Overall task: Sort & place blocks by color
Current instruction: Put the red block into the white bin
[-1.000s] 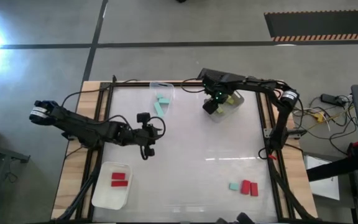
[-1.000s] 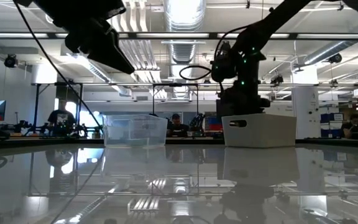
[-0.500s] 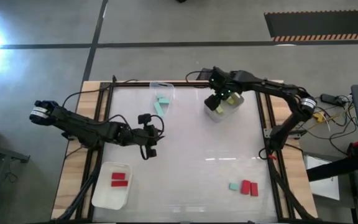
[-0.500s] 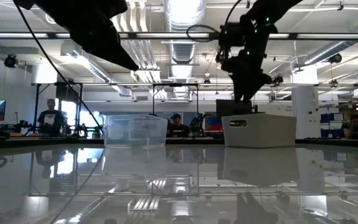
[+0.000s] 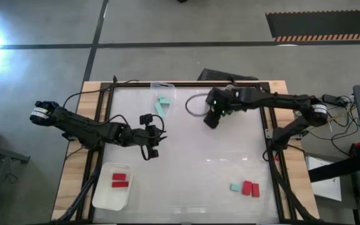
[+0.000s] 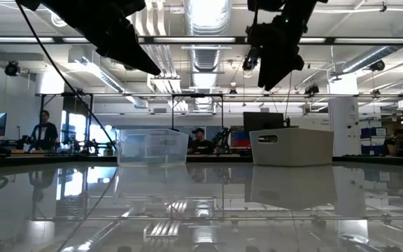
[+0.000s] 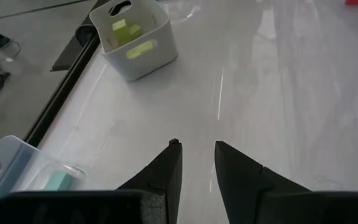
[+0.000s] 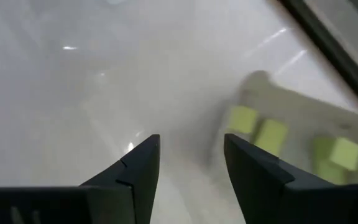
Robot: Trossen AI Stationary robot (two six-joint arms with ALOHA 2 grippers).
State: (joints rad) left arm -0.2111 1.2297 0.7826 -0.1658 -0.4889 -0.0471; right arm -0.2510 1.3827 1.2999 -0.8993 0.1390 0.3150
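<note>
My right gripper hangs open and empty high over the table, just off the white tray that holds several yellow-green blocks. In the high view my right arm hides most of this tray. My left gripper hovers open and empty over the table's left middle. Teal blocks lie in the clear tray at the far edge. Two red blocks lie in the tray at the near left. One teal block and two red blocks rest flat on the table at the near right.
The glossy white tabletop is bare between the trays and the loose blocks. A black frame rail runs along the right edge, and cables trail from both arms. People stand in the room beyond the far edge.
My right gripper has risen from just above the yellow-green tray to well above it, and has drifted a little toward the table's near edge as the arm stretched out lower across the far right. My left arm has kept still.
</note>
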